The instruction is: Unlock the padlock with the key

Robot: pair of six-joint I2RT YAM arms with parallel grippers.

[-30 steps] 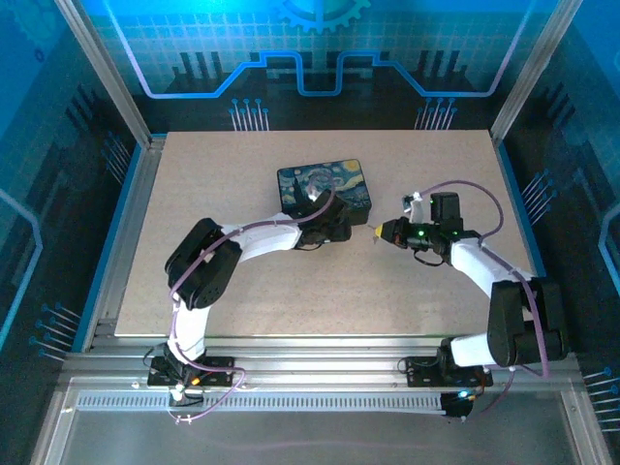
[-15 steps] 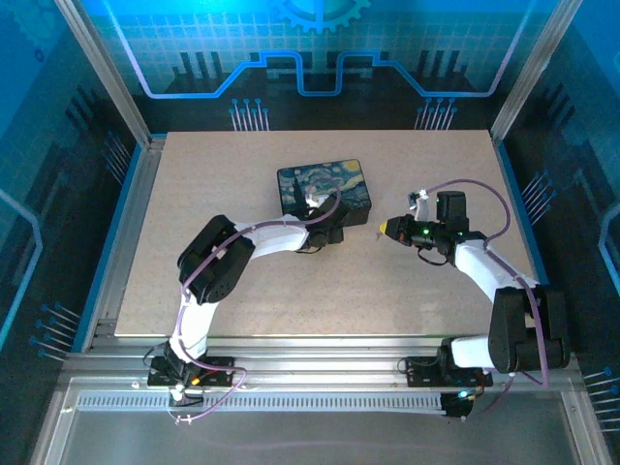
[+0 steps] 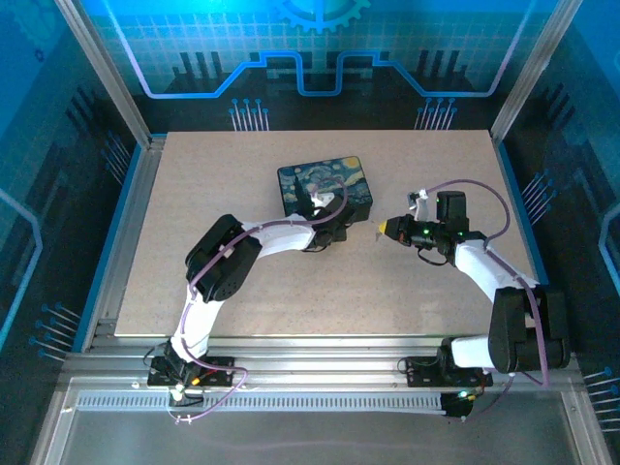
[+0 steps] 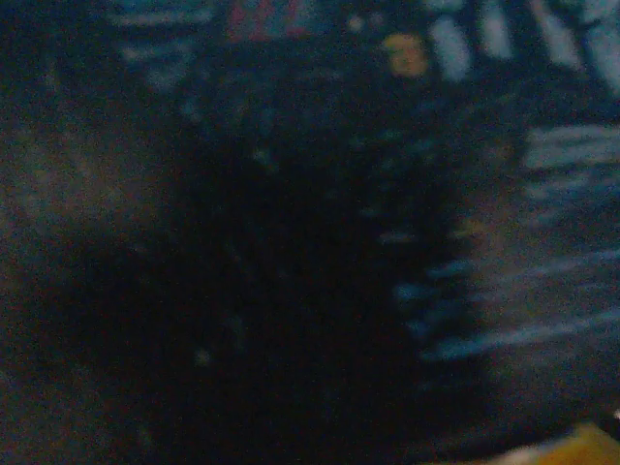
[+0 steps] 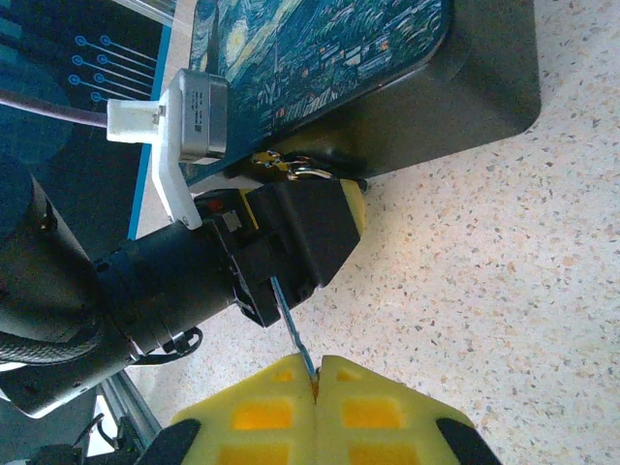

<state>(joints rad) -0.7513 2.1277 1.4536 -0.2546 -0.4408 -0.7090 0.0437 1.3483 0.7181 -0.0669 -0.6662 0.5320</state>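
The dark box with the swirly painted lid (image 3: 325, 183) lies at mid-table. My left gripper (image 3: 339, 231) presses against its front wall. In the right wrist view a tiny silvery padlock (image 5: 291, 168) peeks out between that front wall and the left gripper (image 5: 339, 218), whose black fingers are partly open. My right gripper (image 3: 386, 230) is shut, and its yellow fingertips (image 5: 281, 402) pinch a thin key (image 5: 294, 326). The key's blade points up at the left gripper's black body. The left wrist view is dark and blurred, pressed close to the painted lid (image 4: 542, 194).
The speckled beige tabletop (image 3: 291, 291) stretches around the box. Metal frame rails (image 3: 126, 242) border the table on the left and near sides. The left arm's cable and wrist camera (image 5: 194, 116) hang over the lid's near corner.
The left arm's elbow has swung right and forward while its gripper stayed at the box front. The right gripper shifted slightly right with the key.
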